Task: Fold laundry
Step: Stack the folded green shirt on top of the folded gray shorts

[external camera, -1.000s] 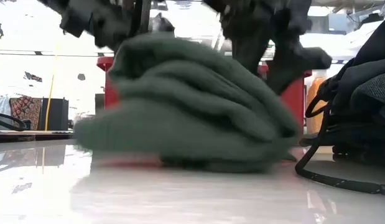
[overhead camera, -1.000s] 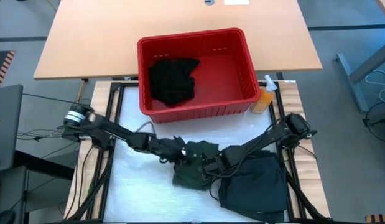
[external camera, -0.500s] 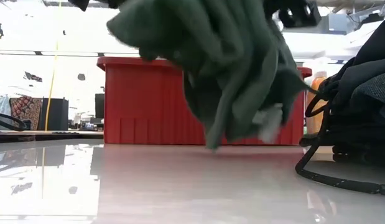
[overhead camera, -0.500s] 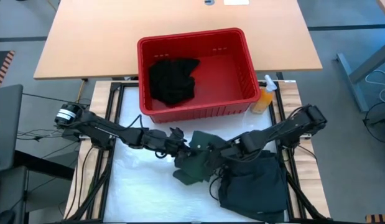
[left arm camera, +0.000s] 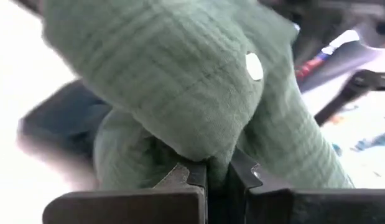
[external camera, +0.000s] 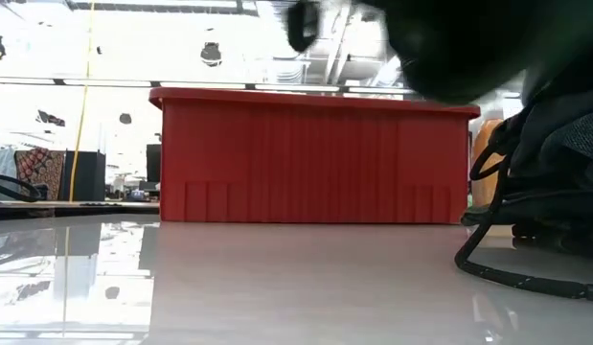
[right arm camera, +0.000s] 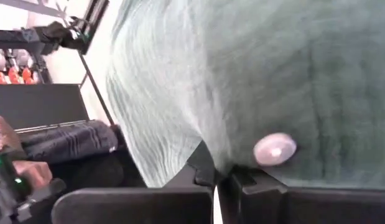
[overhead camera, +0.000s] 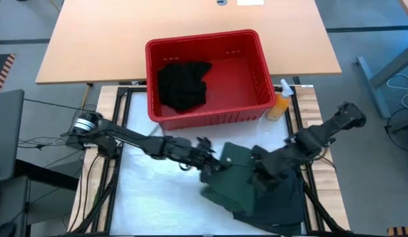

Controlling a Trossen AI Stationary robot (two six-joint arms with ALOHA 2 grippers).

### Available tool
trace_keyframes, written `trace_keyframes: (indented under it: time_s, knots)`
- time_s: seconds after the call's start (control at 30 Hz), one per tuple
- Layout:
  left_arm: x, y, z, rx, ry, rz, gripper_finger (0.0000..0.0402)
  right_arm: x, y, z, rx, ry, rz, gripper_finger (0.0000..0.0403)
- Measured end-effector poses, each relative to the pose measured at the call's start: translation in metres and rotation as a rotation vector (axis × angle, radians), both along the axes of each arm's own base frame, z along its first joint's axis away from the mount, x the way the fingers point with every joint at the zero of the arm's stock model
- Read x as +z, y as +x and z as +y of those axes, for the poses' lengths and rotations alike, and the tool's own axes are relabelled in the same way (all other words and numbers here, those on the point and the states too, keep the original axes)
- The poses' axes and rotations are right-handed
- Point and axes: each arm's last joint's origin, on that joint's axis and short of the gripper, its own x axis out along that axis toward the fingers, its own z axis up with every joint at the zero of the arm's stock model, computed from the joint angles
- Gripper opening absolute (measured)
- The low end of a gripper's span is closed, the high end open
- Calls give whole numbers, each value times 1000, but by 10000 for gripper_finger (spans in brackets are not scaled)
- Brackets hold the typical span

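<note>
The green shirt (overhead camera: 231, 178) hangs above the counter (overhead camera: 151, 197), stretched between both arms. The left end effector (overhead camera: 208, 157) pinches one edge and the right end effector (overhead camera: 258, 162) another, so the cloth's long axis runs between them, over the dark pile (overhead camera: 276, 204).

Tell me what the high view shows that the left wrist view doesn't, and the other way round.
Only the high view shows the red basket with a black garment inside, the orange bottle beside it, the dark pile near the table's front right, and both arms reaching in from either side. Only the left wrist view shows the left pincer shut on a fold of cloth, and a white button on it. Both show the green shirt, held between the left pincer and the right pincer.
</note>
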Motion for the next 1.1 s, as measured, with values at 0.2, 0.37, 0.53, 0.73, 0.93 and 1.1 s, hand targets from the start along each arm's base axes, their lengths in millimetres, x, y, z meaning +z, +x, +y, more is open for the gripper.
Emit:
trace_keyframes:
  time_s: [0.2, 0.37, 0.53, 0.73, 0.93, 1.1]
  knots:
    - [23, 71, -12, -147, -30, -114, 0, 4, -40, 14, 6, 47, 134, 20]
    - [24, 129, -19, -225, -33, -81, 0, 6, -70, 30, 25, 113, 221, 21]
    - [0, 161, -43, -315, -66, 14, 0, 0, -104, 44, -7, 105, 399, 29]
    - [-22, 173, -50, -311, -106, 85, 0, -8, -120, 54, -24, 26, 471, 25]
    - [-26, 171, -45, -255, -47, 153, 0, -23, -113, 54, -102, -126, 537, 27]
    - [-18, 160, -50, -246, 34, 223, 0, -32, -96, 60, -53, -153, 559, 30]
